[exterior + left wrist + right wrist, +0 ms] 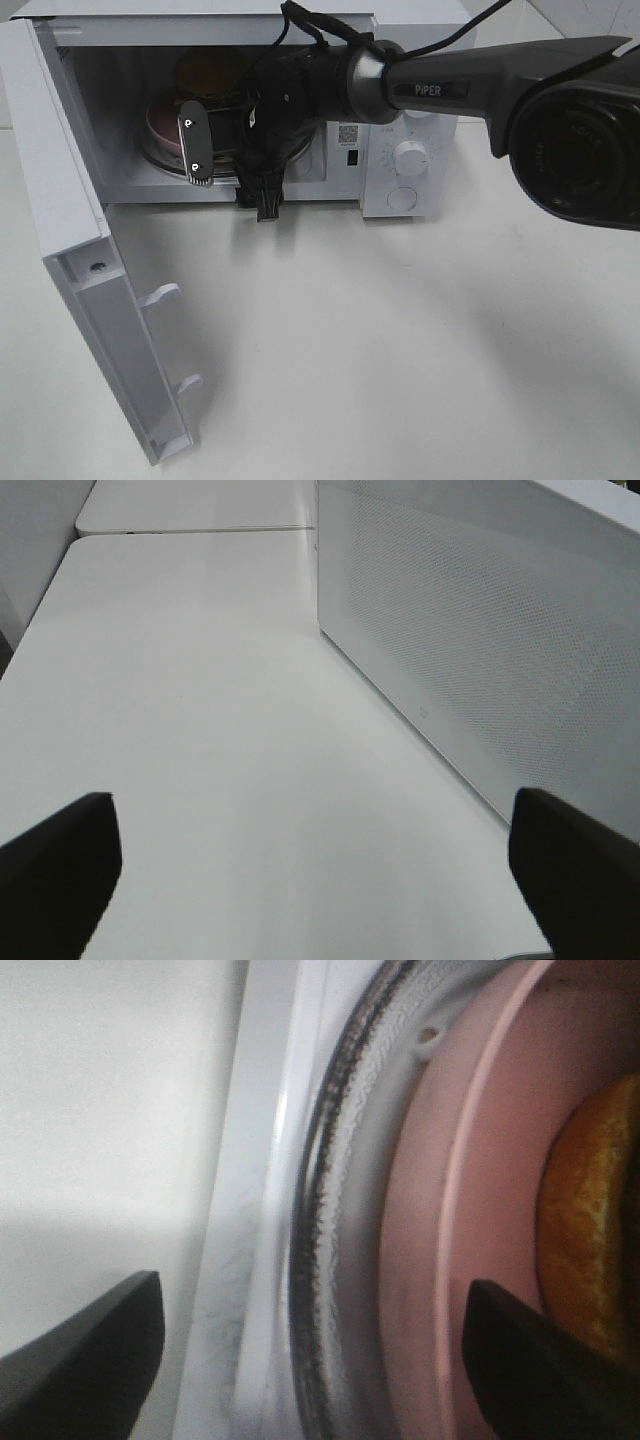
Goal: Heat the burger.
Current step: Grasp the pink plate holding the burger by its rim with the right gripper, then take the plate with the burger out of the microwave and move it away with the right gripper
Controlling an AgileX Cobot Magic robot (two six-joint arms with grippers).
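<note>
The burger [210, 70] sits on a pink plate [160, 125] on the glass turntable [165, 162] inside the open microwave [420, 120]. My right gripper [232, 190] reaches into the opening from the right, open and holding nothing. One of its fingers [195, 145] hangs over the plate's front edge. The other finger is just outside the sill. In the right wrist view the right gripper [310, 1355] spans the sill, the turntable rim [340, 1210] and the plate [500, 1210], with the burger [590, 1220] at the edge. My left gripper [315, 880] is open over bare table.
The microwave door [70, 200] stands swung out to the left, its latch hooks [165, 295] facing inward. Two round knobs [410, 155] are on the panel at the right. In the left wrist view a mesh-patterned white panel [480, 630] rises beside the white table [200, 730].
</note>
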